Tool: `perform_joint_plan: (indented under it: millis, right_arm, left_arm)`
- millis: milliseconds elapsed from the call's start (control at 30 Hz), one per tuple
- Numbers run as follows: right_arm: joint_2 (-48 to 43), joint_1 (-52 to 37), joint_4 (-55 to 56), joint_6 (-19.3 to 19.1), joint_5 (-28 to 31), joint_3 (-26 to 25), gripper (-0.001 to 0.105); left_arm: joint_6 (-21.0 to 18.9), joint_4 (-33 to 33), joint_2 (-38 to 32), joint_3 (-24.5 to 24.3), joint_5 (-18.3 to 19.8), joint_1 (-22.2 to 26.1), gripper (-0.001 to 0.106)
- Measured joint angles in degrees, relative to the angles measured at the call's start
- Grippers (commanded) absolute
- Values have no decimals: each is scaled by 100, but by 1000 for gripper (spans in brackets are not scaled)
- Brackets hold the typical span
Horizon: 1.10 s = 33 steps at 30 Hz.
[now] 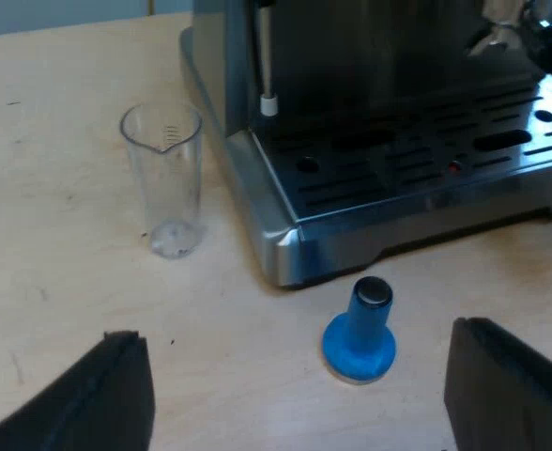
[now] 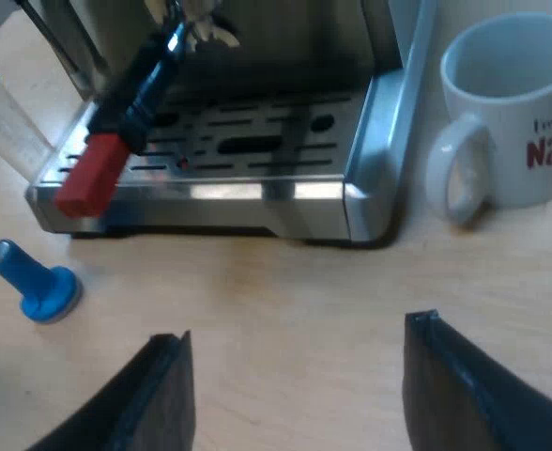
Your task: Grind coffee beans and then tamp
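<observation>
**In front of the espresso machine (image 1: 370,141): two grippers spread, nothing held**

Before the machine's front, I see both of my grippers low over the wooden table (image 1: 60,282). The left gripper (image 1: 299,381) has its two black fingers wide apart, with nothing between them. The right gripper (image 2: 299,371) is the same: two fingers spread, and only bare table in the gap.

I count one tamper (image 1: 360,331). It is blue and stands on its wide base on the table, just before a front corner of the machine and not touching it. It lies beyond the left gripper's fingers, and neither finger touches it.

I count one measuring glass (image 1: 166,178). It is clear and upright beside the machine's side wall, a little apart from it.

I count one holder. Its dark handle (image 2: 135,99) reaches out from the machine's front, slanting over the slotted drip tray (image 2: 248,141), and it ends in one red tip (image 2: 90,176).

I count one mug (image 2: 511,122). It is white with red letters and stands upright near the machine's other side, with its handle turned toward the machine.

One thin steam wand (image 1: 266,56) with a white tip hangs at the machine's front, on the side of the glass.
</observation>
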Motion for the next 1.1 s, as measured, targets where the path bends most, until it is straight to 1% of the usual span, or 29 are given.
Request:
perform_joint_plan:
  millis: [133, 200, 367, 467, 567, 600, 667, 833, 1000, 1100]
  right_arm:
    - [376, 214, 0, -61, -67, -271, 52]
    - [642, 409, 0, -210, -108, -462, 52]
    - [1133, 852, 0, -410, -128, -783, 52]
    - [1411, 1123, 0, -475, -128, -876, 52]
    - [1666, 1436, 0, -513, -100, -885, 52]
    - [1770, 1541, 0, -540, -49, -885, 52]
    - [1893, 1745, 0, -566, 85, -885, 52]
    - [2166, 2368, -50, -578, 526, -885, 52]
    - [2435, 3170, -248, -587, 1101, -885, 52]
    - [2572, 3622, -312, -587, 1454, -885, 52]
  left_arm:
    - [-24, -359, 390, -49, 155, -291, 66]
    - [-24, -540, 650, -49, 275, -503, 66]
    - [-24, -897, 1062, -49, 585, -998, 66]
    - [-24, -1157, 1279, -49, 653, -1300, 66]
    - [-24, -1454, 1474, -49, 833, -1537, 66]
    - [-24, -1574, 1560, -61, 920, -1626, 66]
    - [-24, -1716, 1677, -58, 970, -1738, 66]
    - [-24, -2254, 2024, -6, 983, -2015, 66]
    - [-24, -3148, 2364, 402, 1185, -2284, 66]
    - [-24, -3499, 2501, 611, 1213, -2390, 66]
